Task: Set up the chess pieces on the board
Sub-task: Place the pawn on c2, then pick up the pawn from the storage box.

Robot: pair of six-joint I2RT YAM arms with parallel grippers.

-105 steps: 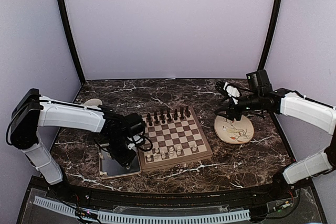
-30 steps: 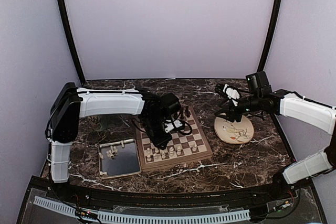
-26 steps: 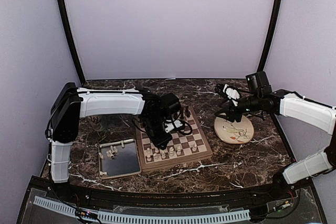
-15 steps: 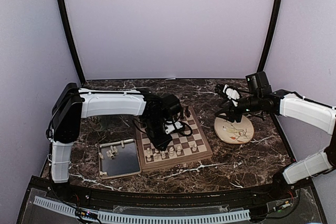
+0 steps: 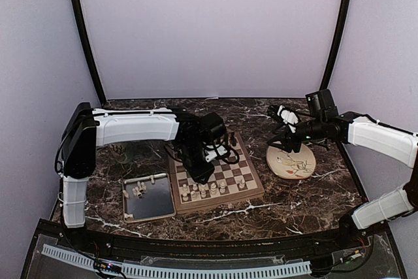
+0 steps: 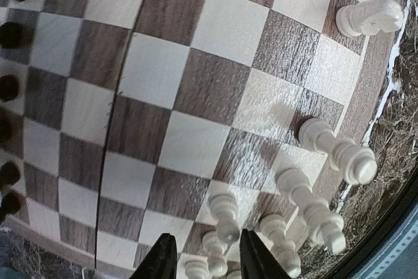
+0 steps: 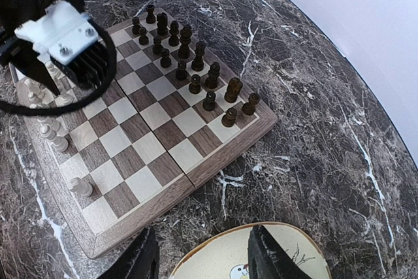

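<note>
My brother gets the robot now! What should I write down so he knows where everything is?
Left claw: open, low over the board, with fingers on either side of a white piece in the near rows.
Right claw: open, holding nothing, above the plate.
Done: the dark pieces fill the two far rows. The other white pieces stand at the near edge.
Left: the loose white pieces sit in the tray beside the board. They need to go onto the near rows.
</note>
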